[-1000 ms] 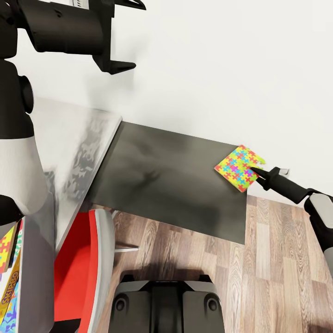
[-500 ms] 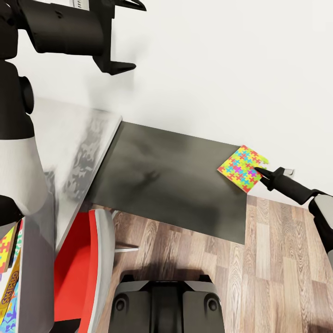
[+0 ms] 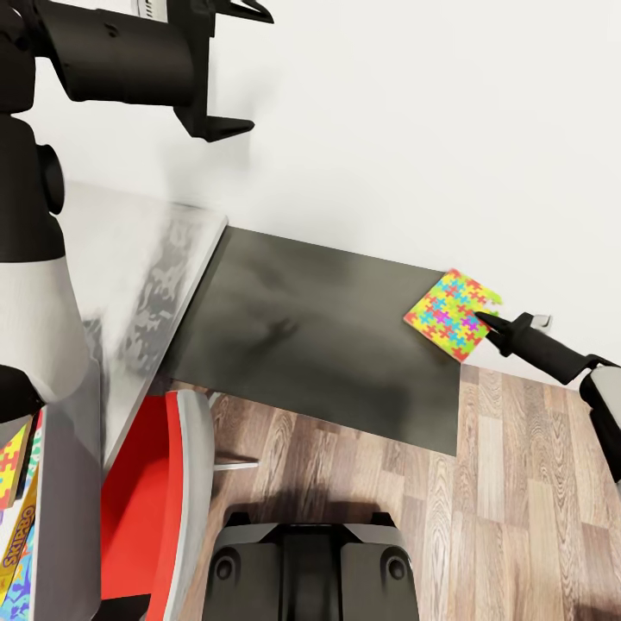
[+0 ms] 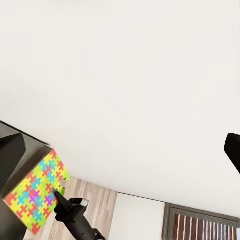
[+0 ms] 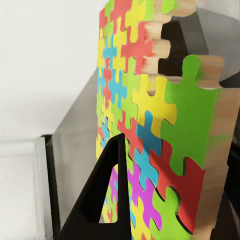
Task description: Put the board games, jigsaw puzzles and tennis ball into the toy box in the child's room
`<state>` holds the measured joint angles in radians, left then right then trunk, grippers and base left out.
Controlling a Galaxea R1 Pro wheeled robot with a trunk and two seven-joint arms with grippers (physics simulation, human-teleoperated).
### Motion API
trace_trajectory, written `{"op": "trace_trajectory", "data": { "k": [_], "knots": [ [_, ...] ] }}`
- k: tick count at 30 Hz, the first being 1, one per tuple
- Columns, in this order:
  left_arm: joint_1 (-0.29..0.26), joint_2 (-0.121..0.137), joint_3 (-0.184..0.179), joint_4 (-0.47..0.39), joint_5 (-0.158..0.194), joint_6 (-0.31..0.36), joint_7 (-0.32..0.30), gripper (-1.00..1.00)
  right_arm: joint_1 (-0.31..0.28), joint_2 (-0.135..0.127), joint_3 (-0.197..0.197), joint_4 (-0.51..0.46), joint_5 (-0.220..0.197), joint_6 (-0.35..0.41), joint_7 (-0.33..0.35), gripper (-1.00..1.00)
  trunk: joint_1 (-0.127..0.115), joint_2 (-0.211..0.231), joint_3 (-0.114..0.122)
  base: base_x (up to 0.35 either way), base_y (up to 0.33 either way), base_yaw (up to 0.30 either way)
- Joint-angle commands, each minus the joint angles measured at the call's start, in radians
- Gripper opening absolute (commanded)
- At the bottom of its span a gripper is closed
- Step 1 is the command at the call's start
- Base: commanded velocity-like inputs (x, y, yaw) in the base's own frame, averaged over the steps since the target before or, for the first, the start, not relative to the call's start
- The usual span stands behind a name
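Observation:
A multicoloured jigsaw puzzle (image 3: 451, 312) hangs tilted over the right end of the dark table (image 3: 310, 336), with my right gripper (image 3: 485, 320) shut on its right edge. In the right wrist view the puzzle (image 5: 150, 120) stands edge-on and very close, with one black finger (image 5: 102, 195) pressed to its face. The left wrist view looks down on the same puzzle (image 4: 36, 194) and the right gripper (image 4: 60, 198). My left gripper (image 3: 250, 67) is raised high at the left in front of the white wall, open and holding nothing.
A lighter grey tabletop (image 3: 147, 267) adjoins the dark table at the left. A red chair (image 3: 147, 509) stands below it. A grey container (image 3: 65, 517) at the lower left holds a Skip-Bo box (image 3: 19, 539) and another colourful puzzle (image 3: 10, 461). Wooden floor (image 3: 517, 517) lies to the right.
The right gripper and the jigsaw puzzle in it have drifted slightly to the right. The left arm has stayed where it was.

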<state>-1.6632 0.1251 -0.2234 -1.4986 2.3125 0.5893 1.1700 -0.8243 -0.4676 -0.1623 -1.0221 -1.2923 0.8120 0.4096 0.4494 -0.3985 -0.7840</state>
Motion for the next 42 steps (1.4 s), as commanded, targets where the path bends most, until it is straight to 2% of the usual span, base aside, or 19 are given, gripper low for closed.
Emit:
{"op": "trace_trajectory", "data": {
  "k": [1,2,4,5,9,14,29,36,39,42],
  "knots": [
    [0.0,0.0,-0.001,-0.004,0.002,0.006,0.005,1.0,0.01,0.0,-0.007,-0.021,0.004,0.009,0.003,-1.0,0.001,-0.002,-0.001,0.0,0.0,0.0],
    [0.0,0.0,-0.001,-0.004,0.002,0.006,0.005,1.0,0.01,0.0,-0.007,-0.021,0.004,0.009,0.003,-1.0,0.001,-0.002,-0.001,0.0,0.0,0.0],
    [0.001,-0.001,-0.01,-0.019,0.0,0.004,0.008,1.0,0.041,0.0,-0.035,-0.086,0.004,0.024,0.003,-1.0,0.001,-0.002,-0.001,0.0,0.0,0.0],
    [0.001,-0.001,-0.01,-0.019,0.0,0.004,0.008,1.0,0.041,0.0,-0.035,-0.086,0.004,0.024,0.003,-1.0,0.001,-0.002,-0.001,0.0,0.0,0.0],
    [0.001,-0.003,-0.028,-0.031,-0.002,0.001,0.024,1.0,0.073,0.002,-0.076,-0.157,0.004,0.056,0.003,-1.0,0.001,-0.002,-0.001,0.0,0.0,0.0],
    [0.0,-0.008,-0.037,-0.037,-0.002,-0.001,0.041,1.0,0.088,0.002,-0.096,-0.196,0.004,0.09,0.002,-1.0,0.001,-0.002,-0.001,0.0,0.0,-0.001],
    [-0.007,-0.031,-0.046,-0.044,-0.003,-0.002,0.059,1.0,0.098,0.001,-0.111,-0.225,0.002,0.119,-0.001,-1.0,0.001,-0.002,0.014,0.0,0.0,-0.047],
    [-0.022,-0.046,-0.087,-0.044,-0.007,-0.007,0.11,1.0,0.098,-0.002,-0.114,-0.226,0.003,0.181,-0.003,-1.0,0.001,-0.002,0.024,0.0,0.0,-0.071],
    [-0.037,-0.057,-0.106,-0.044,-0.014,-0.019,0.141,1.0,0.099,-0.006,-0.129,-0.226,0.003,0.23,-0.004,-1.0,0.001,-0.002,0.029,0.0,0.0,-0.073],
    [-0.043,-0.061,-0.116,-0.045,-0.024,-0.027,0.153,1.0,0.099,-0.009,-0.141,-0.227,0.002,0.235,-0.004,-1.0,0.001,-0.002,0.033,0.0,0.0,-0.074]
  ]
}}
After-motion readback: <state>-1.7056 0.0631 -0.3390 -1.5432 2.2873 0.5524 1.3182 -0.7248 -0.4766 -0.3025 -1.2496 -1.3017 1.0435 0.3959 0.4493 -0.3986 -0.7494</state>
